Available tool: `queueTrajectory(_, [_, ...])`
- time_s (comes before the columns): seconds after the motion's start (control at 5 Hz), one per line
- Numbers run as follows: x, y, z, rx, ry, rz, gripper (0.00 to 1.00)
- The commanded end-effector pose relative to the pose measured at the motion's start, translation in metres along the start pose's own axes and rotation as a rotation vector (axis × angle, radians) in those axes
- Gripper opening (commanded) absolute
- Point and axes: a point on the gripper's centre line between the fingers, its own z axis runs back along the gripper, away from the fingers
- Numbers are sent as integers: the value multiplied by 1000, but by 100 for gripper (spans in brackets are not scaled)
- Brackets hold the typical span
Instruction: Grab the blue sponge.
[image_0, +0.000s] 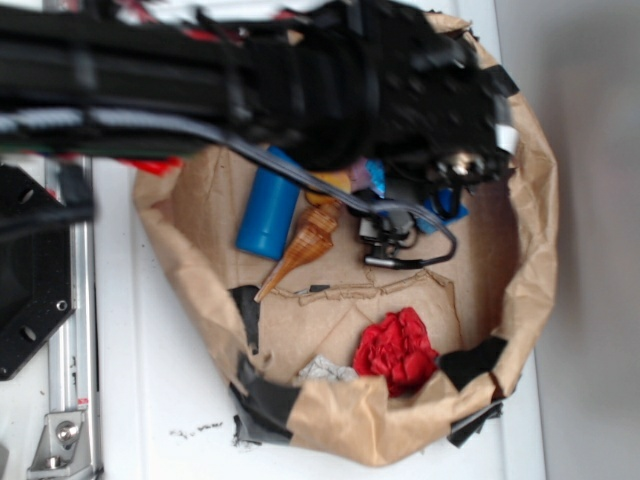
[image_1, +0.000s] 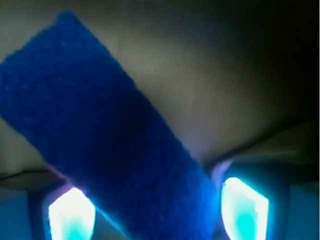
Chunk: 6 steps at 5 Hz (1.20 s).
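The blue sponge fills the wrist view as a long porous block lying diagonally, from upper left down to between my fingers. My gripper stands open astride its near end. The left fingertip sits at the sponge's edge and the right fingertip is a sliver away from it. In the exterior view the gripper is low inside the brown paper bag at its back right. Only a small blue patch of the sponge shows beneath it, and the blurred black arm hides the remainder.
The paper bag's crumpled wall rings the work area. Inside lie a smooth blue bottle, an orange cone-shaped thing, a red crumpled thing and a small grey thing. A metal rail runs along the left.
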Motion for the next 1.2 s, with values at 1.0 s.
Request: queueTrajectory(1.0, [-37,-29,161,-76,-97,170,0])
